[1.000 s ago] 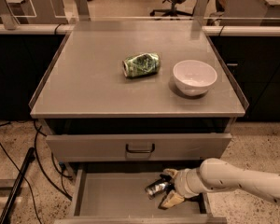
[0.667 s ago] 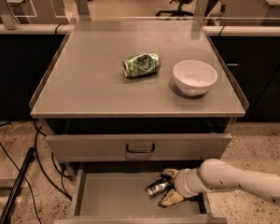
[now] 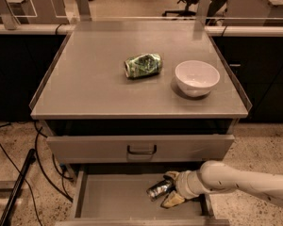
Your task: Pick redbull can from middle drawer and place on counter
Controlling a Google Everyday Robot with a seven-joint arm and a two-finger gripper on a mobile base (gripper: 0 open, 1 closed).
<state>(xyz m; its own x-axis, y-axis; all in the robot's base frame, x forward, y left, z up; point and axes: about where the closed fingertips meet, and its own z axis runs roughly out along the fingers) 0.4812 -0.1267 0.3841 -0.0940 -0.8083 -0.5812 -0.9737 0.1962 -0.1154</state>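
The gripper [image 3: 170, 188] is low inside the open middle drawer [image 3: 113, 202], toward its right side, reached in from the right on the pale arm [image 3: 240, 180]. The redbull can [image 3: 158, 190] lies on its side on the drawer floor directly at the gripper's mouth. Its long axis runs slantwise, the shiny end pointing left and a little toward the drawer's front, the other end tucked between the two yellowish fingers [image 3: 171, 201]. One finger sits on the far side of the can and one on the near side, set apart somewhat wider than the can, so the gripper looks part open and straddling it rather than clamped; I would judge the grasp not yet made. The fingers line up across the can's narrow width, which suits a squeeze right there. Straight above this spot is the closed upper drawer front [image 3: 141, 148] with its dark handle, and above that the front lip of the counter surface [image 3: 94, 86], so the can probably has to come out toward the drawer's front before it can rise. On the counter surface a crushed green can [image 3: 142, 65] lies near the middle and a white bowl [image 3: 197, 77] stands to its right, well apart from the drawer; the left and front areas look freest for setting down.
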